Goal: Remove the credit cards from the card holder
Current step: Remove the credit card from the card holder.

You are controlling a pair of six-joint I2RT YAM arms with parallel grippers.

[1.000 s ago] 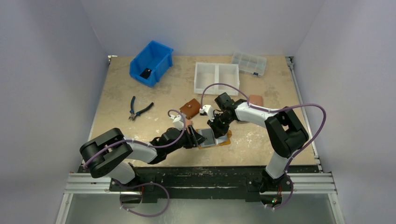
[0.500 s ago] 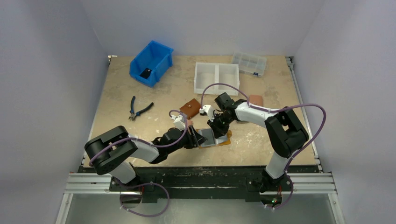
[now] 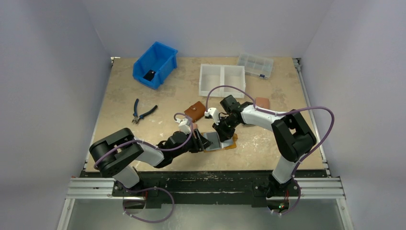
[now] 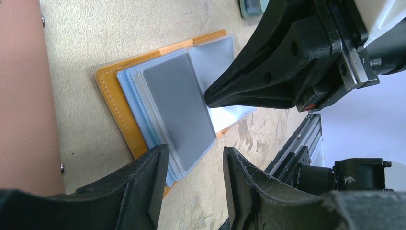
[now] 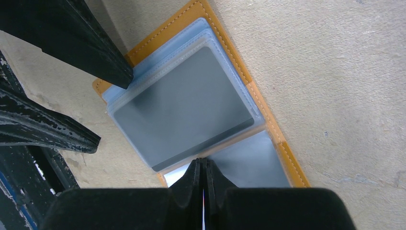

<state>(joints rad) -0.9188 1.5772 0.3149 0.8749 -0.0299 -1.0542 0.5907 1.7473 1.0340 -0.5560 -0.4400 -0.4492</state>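
You are at the grasping step, with no card out yet as far as shows: the card holder (image 4: 112, 91) lies open on the bench (image 4: 119, 28) just ahead of your left pincer (image 4: 194, 151), which stands half open and empty at the sleeves' near corner. Your right pincer (image 5: 201, 165) is closed on nothing, its tips seemingly pinning the fold. Next, nip only the grey credit card (image 4: 177, 103), not its sleeve, and draw back
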